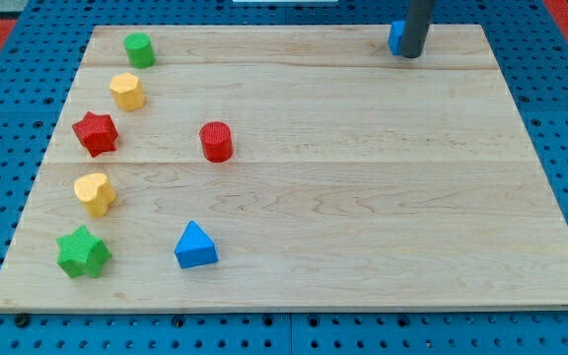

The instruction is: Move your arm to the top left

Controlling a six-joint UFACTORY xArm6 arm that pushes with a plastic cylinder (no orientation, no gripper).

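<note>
Nearest on the wooden counter sit a green star and blue triangle; farther, a yellow heart, red star, red cylinder, yellow hexagon, green cylinder. No claw here: my tip touches a blue block at the view's top right.

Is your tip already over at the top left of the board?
No, my tip is near the view's top right, right beside a blue block, far from the green cylinder at the top left.
</note>
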